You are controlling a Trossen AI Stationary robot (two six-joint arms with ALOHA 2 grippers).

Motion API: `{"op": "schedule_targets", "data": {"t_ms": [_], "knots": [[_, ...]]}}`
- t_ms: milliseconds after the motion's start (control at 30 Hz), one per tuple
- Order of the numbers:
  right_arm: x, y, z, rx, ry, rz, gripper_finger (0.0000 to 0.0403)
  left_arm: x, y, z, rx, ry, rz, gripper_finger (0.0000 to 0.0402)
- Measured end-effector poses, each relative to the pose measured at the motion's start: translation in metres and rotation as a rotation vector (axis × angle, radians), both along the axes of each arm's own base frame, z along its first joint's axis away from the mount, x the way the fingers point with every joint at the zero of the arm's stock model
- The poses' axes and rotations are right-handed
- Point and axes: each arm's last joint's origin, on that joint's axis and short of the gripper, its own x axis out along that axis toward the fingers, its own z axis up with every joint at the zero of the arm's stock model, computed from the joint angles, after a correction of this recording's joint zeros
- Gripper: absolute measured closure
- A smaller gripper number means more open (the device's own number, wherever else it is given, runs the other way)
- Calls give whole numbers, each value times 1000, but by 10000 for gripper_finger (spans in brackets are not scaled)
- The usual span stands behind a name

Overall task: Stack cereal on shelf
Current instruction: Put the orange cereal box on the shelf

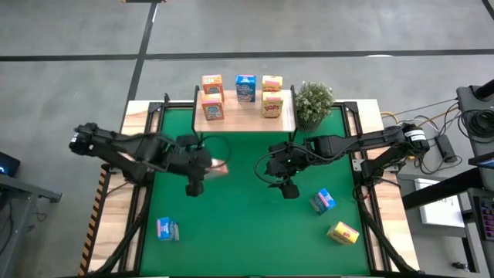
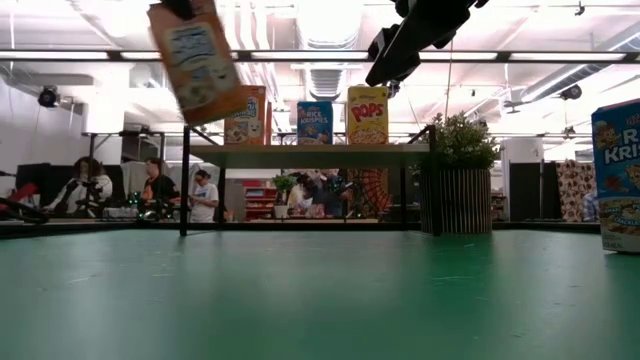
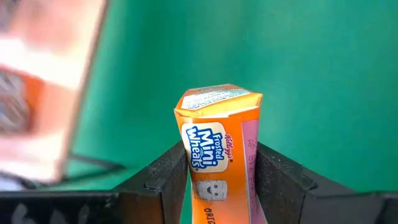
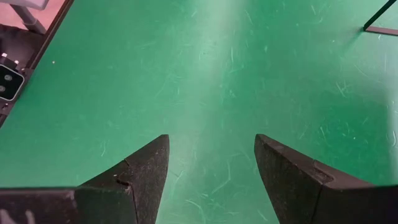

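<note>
Now the left gripper (image 3: 217,180) grips a small orange-pink printed cardboard cereal box (image 3: 217,155) between both fingers, lifted above the green mat (image 1: 239,224), left of centre and nearer than the low light-wood shelf on thin black legs (image 1: 245,117). The right gripper (image 4: 211,168) hovers mid-mat, fingers wide apart and holding nothing.

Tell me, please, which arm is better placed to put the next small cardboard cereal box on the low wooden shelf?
The left arm. Its gripper is already shut on an orange-pink cardboard cereal box, lifted above the green mat in front of the light-wood shelf. The right gripper is open and empty over the mat.
</note>
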Motion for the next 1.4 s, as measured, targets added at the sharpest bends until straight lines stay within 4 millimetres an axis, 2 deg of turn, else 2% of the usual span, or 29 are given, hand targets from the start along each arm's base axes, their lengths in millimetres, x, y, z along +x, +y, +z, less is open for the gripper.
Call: {"op": "schedule_targets", "data": {"t_ms": [200, 400, 567, 800, 1033, 1400], "knots": [[0, 0, 0, 6, 1, -7, 177, 21, 30, 20, 147, 34, -144, 252], [0, 0, 0, 8, 0, -9, 177, 31, 71, 34, 229, 118, -149, 252], [0, 0, 0, 8, 0, -9, 177, 35, 102, 38, 205, 153, -147, 252], [0, 0, 0, 19, 4, -21, 177, 37, 135, 30, 167, 195, -141, 252], [0, 0, 0, 32, 8, -35, 177, 42, 154, 21, 162, 236, -123, 250], [0, 0, 0, 35, 9, -38, 177, 49, 162, 16, 194, 251, -151, 211]]}}
